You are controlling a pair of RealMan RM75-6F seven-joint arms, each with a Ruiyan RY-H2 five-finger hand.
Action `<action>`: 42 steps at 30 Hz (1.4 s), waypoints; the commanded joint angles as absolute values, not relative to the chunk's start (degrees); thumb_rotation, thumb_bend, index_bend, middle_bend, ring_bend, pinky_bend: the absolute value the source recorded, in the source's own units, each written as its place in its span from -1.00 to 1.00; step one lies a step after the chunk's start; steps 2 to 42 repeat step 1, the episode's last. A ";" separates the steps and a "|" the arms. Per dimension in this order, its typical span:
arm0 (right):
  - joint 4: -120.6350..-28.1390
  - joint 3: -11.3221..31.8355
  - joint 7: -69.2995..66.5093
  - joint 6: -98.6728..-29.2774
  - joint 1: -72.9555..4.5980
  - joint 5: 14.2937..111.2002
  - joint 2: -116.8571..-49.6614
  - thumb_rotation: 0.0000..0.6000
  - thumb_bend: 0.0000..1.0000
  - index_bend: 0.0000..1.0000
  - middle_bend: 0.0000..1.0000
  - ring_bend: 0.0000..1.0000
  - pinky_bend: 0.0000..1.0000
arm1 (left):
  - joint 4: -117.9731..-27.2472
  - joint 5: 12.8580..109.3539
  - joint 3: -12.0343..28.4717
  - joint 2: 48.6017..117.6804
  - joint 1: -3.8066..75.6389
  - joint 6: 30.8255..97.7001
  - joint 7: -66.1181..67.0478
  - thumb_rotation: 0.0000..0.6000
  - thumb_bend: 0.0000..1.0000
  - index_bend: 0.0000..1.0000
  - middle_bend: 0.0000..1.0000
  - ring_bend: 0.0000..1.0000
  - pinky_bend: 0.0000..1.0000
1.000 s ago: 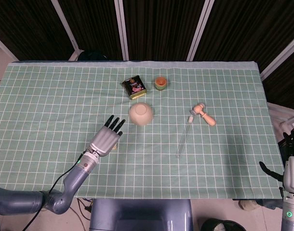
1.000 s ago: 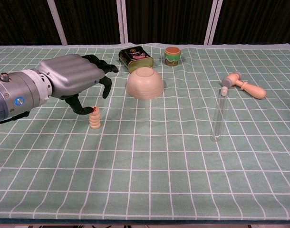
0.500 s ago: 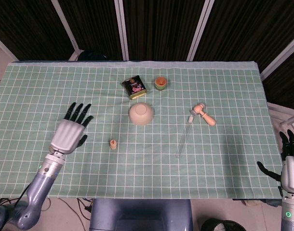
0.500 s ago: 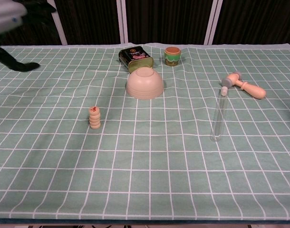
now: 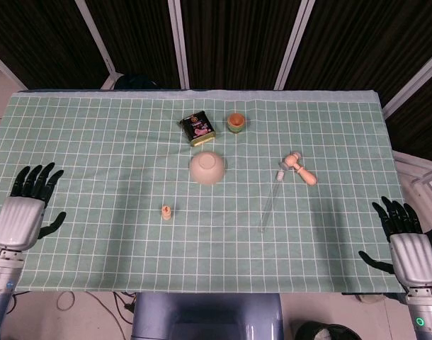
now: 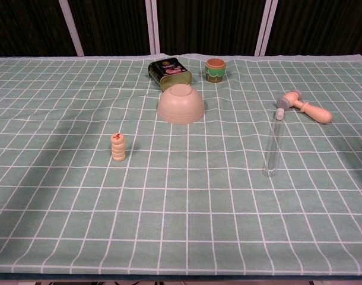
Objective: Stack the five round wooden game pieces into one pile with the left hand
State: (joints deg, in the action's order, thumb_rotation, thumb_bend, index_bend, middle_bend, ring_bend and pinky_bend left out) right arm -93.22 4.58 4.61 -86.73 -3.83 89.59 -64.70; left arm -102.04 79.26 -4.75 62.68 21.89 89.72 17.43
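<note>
The grey left hand (image 5: pixel 21 216) hovers at the table's left edge with fingers spread, holding nothing. The short upright pile of round wooden game pieces (image 6: pixel 118 146) stands alone on the green checked cloth (image 6: pixel 187 196), in front and left of the upturned beige bowl (image 6: pixel 180 104). The grey right hand (image 5: pixel 407 249) spreads empty at the right edge.
</note>
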 commanded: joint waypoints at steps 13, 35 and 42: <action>-93.45 4.09 4.94 -86.63 -4.11 90.43 -64.48 1.00 -0.53 -0.82 -0.97 -1.00 -1.00 | -101.63 80.26 -5.30 62.00 20.66 89.66 16.83 1.00 -0.48 -0.81 -0.99 -1.00 -1.00; -93.45 4.09 4.94 -86.63 -4.11 90.43 -64.48 1.00 -0.53 -0.82 -0.97 -1.00 -1.00 | -101.63 80.26 -5.30 62.00 20.66 89.66 16.83 1.00 -0.48 -0.81 -0.99 -1.00 -1.00; -93.45 4.09 4.94 -86.63 -4.11 90.43 -64.48 1.00 -0.53 -0.82 -0.97 -1.00 -1.00 | -101.63 80.26 -5.30 62.00 20.66 89.66 16.83 1.00 -0.48 -0.81 -0.99 -1.00 -1.00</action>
